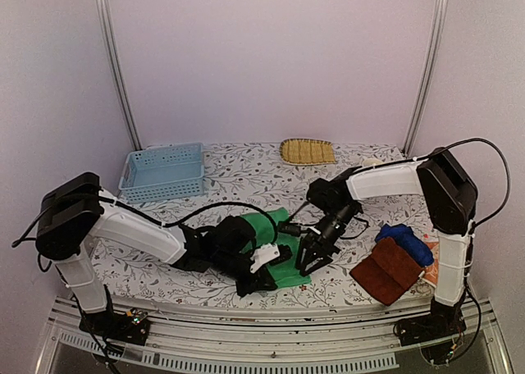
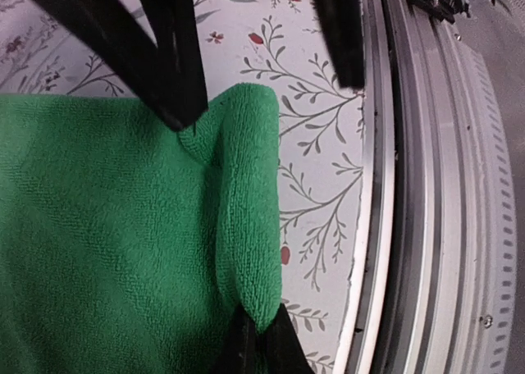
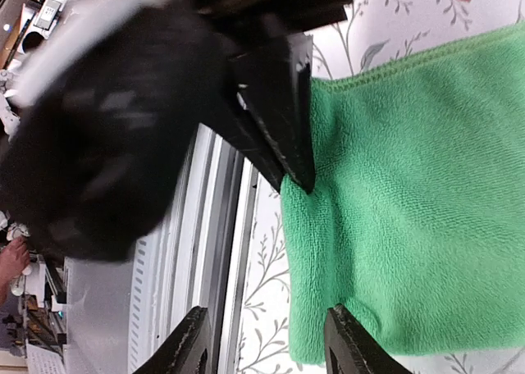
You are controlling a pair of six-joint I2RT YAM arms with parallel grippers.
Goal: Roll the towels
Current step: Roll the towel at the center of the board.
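Observation:
The bright green towel [image 1: 277, 241] lies flat at the table's near middle, with its near edge raised into a small fold [image 2: 246, 226]. My left gripper [image 1: 258, 282] [image 2: 258, 345] is shut on that folded edge at one corner. My right gripper [image 1: 312, 263] [image 3: 267, 349] is open at the same edge. One of its fingers [image 3: 344, 341] hovers over the cloth [image 3: 410, 185] and the other hangs over the table rim. Its fingers [image 2: 172, 54] stand just above the fold in the left wrist view. The reddish-brown towel [image 1: 387, 269], the blue towel [image 1: 406, 241] and a sliver of the orange towel [image 1: 431, 255] lie at the right.
A pale blue perforated basket [image 1: 164, 171] stands at the back left and a yellow straw tray [image 1: 307, 151] at the back middle. The metal rail of the table's near edge [image 2: 426, 185] [image 3: 213, 226] runs right beside both grippers.

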